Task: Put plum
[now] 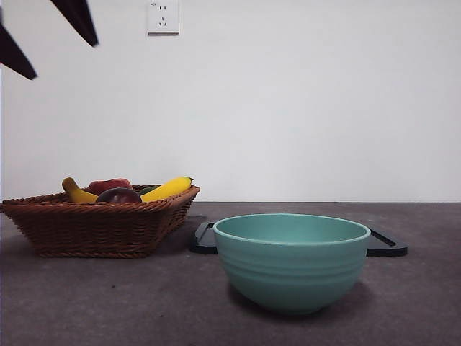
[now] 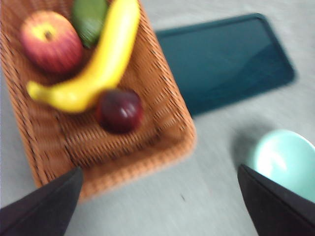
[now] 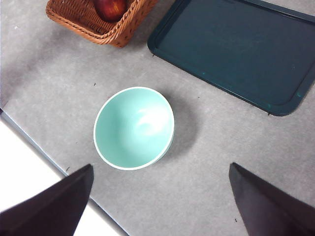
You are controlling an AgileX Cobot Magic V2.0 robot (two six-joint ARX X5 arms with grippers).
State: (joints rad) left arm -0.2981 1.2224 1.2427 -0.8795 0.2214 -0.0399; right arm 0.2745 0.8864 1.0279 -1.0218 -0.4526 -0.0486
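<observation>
One plum [image 2: 119, 110] lying in the wicker basket [image 2: 167, 98], touching a yellow banana [image 2: 98, 64]. One banana counted from the front, one red apple [image 2: 50, 34] and one green fruit [image 2: 89, 17] beside it. Left gripper [image 2: 157, 206] hovering above the basket's near rim, jaws spread wide, holding nothing. Right gripper [image 3: 160, 206] high over the one teal bowl [image 3: 134, 127], jaws likewise spread, empty. One dark tray [image 3: 236, 49] just beside the basket.
</observation>
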